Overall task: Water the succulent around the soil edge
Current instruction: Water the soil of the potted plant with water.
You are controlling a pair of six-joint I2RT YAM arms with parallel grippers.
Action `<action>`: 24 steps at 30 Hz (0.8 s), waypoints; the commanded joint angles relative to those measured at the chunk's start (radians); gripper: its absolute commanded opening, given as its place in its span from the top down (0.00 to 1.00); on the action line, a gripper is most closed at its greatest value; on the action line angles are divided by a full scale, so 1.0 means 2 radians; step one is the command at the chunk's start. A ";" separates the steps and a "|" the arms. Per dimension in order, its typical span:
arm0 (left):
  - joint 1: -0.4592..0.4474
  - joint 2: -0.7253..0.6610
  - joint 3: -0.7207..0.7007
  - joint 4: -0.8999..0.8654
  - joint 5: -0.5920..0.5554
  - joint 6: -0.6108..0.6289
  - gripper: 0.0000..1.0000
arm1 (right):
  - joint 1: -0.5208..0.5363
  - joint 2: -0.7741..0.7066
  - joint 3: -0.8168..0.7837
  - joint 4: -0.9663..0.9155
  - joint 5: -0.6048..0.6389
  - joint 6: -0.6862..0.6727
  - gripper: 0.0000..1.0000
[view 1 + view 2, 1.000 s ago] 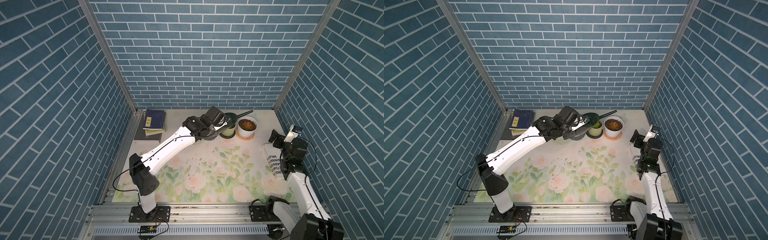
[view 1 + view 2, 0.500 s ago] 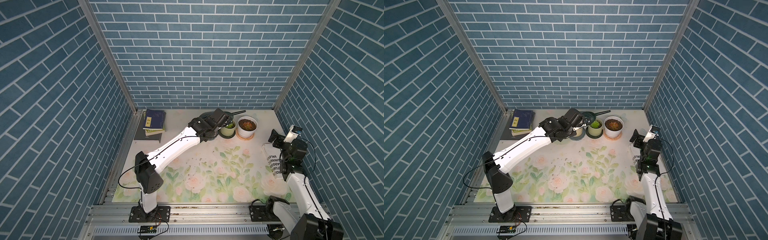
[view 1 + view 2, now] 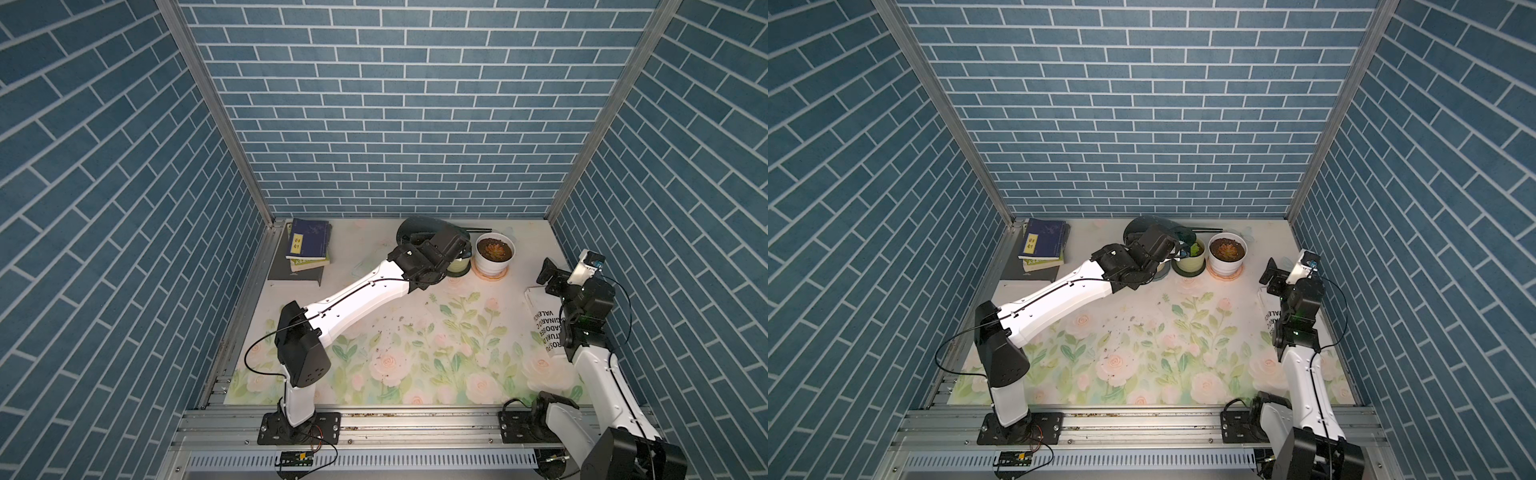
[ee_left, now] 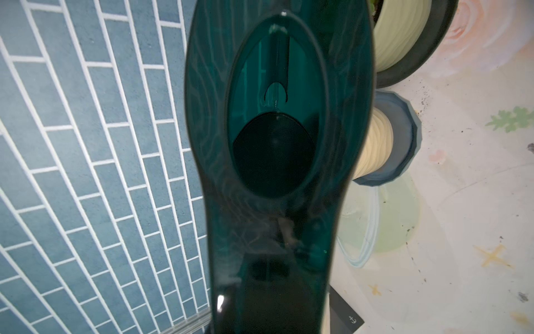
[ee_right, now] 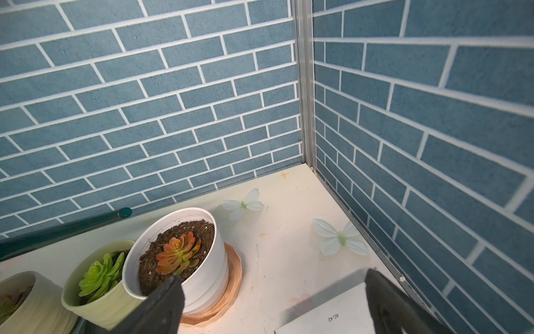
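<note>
The left tool [image 3: 451,247] is closed on the handle end of a dark green watering can [image 4: 277,162]. Its fingers are hidden behind the can in the left wrist view, which looks along the can's body into its oval opening. In both top views the can sits at the back of the counter [image 3: 415,361], close to the brick wall, with the left arm stretched out towards it. The can's thin spout [image 5: 72,228] runs roughly level behind the pots, and its tip lies behind the rim of the white pot [image 5: 213,260], near the wall and not over the soil.

The white pot stands on a pale wooden saucer [image 5: 234,277] and holds the orange-red succulent [image 5: 177,254] at the middle of dark soil. Touching it on the side towards the left arm is a pale green pot [image 5: 95,300] with a green succulent, and a cream ribbed pot [image 4: 372,144] on a grey-blue saucer comes next.

The right tool [image 5: 274,303] is wide open and holds nothing. It hangs just above a white booklet [image 3: 544,328] near the right wall, and one finger [image 5: 164,303] shows in front of the white pot.

A stack of books [image 3: 309,245] lies in the back left corner. Soil crumbs [image 3: 390,328] dot the floral counter.
</note>
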 commanded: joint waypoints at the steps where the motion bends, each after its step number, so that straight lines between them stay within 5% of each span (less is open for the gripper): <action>1: -0.003 -0.010 0.002 0.049 -0.024 0.037 1.00 | -0.002 -0.006 -0.005 0.017 -0.004 0.017 0.01; 24: -0.014 0.010 -0.028 0.191 -0.081 0.167 1.00 | -0.002 -0.006 -0.006 0.018 -0.022 0.019 0.01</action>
